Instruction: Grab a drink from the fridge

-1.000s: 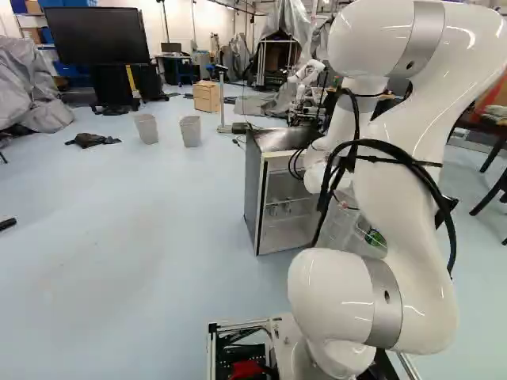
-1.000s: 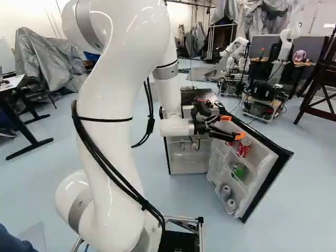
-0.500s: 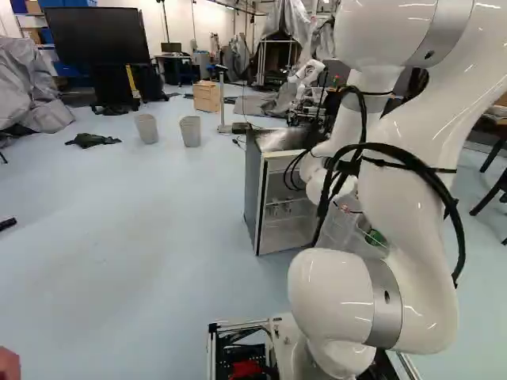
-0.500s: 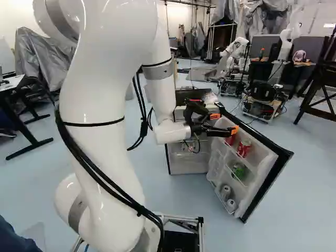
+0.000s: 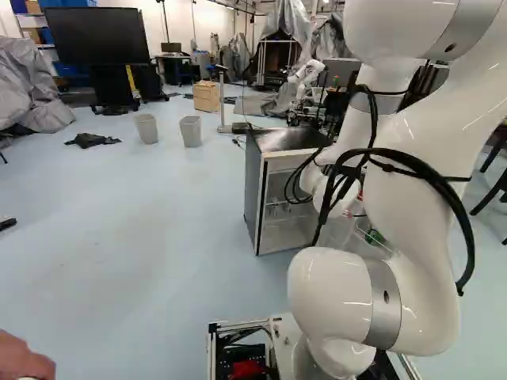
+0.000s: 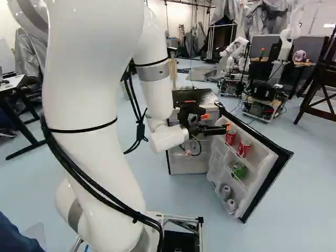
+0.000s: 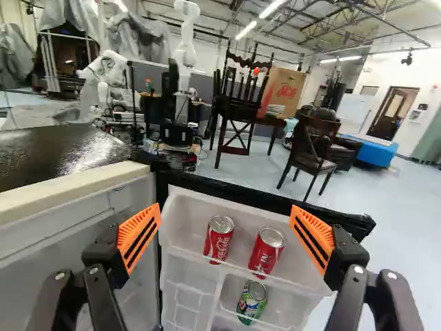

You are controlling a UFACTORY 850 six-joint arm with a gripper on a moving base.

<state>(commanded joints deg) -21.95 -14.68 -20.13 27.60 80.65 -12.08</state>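
Observation:
In the right base view my gripper (image 6: 216, 122) hovers at the upper part of the open fridge door (image 6: 270, 168). The wrist view shows the gripper (image 7: 226, 238) open, its orange-padded fingers wide apart and nothing gripped. Ahead, between the fingers' directions, two red cans (image 7: 219, 238) (image 7: 264, 251) stand side by side on the door's top shelf. A green can (image 7: 252, 302) is on the shelf below. Two grey cans (image 6: 226, 192) (image 6: 231, 205) sit lowest in the door. The fridge body (image 5: 265, 198) stands left of its door, partly hidden by my arm in the left base view.
The fridge's dark top (image 7: 62, 155) and pale front edge (image 7: 76, 186) lie beside the gripper. Another robot (image 6: 236, 52) stands behind, near dark chairs (image 7: 310, 148). Two grey bins (image 5: 190, 131) are on the floor at the left base view's upper left.
My arm has shifted against its foot joint, and the gripper has drawn back from over the door toward the fridge body, its fingers still open. The base and cans have not moved.

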